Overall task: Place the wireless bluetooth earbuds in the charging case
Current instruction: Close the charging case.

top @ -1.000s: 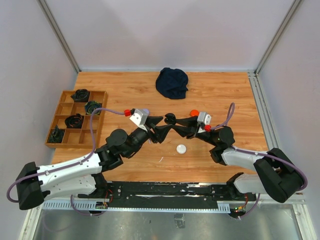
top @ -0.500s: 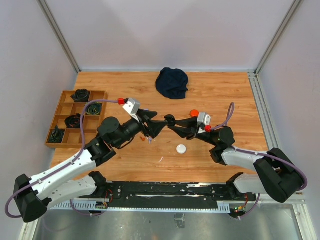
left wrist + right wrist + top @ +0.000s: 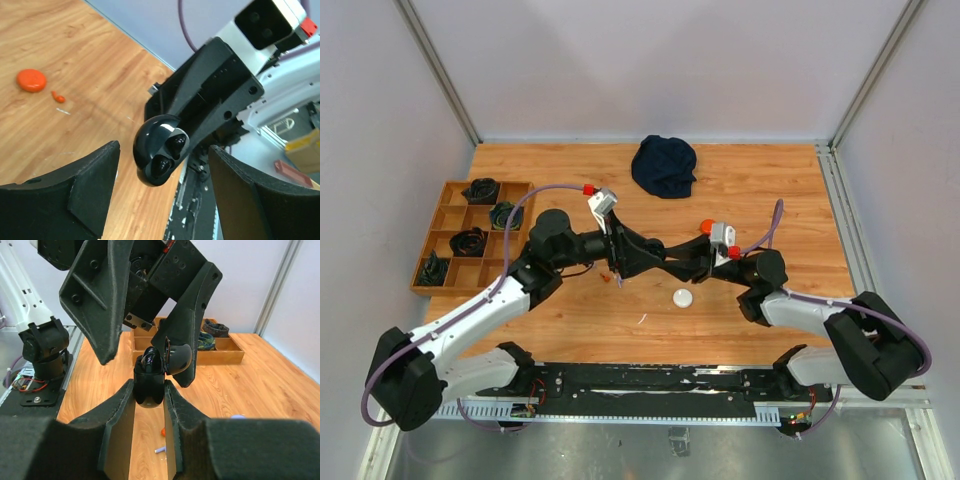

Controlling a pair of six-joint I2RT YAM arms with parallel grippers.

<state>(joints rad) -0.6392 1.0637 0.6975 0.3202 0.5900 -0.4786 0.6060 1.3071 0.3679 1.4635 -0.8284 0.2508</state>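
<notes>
Black case (image 3: 150,150) holding two earbuds (image 3: 175,144), clamped by right claw (image 3: 149,392); left claw (image 3: 164,155) apart.

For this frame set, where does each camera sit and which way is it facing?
Top external: above and behind the robot, looking down on the table; the left arm and right arm show, with the left gripper meeting the right gripper.
Left wrist: on the left arm, facing the black charging case between its own open fingers.
Right wrist: faces the opposite way, toward the compartment tray; its own fingers clamp the case.
Shared: both wrist views show the case.
</notes>
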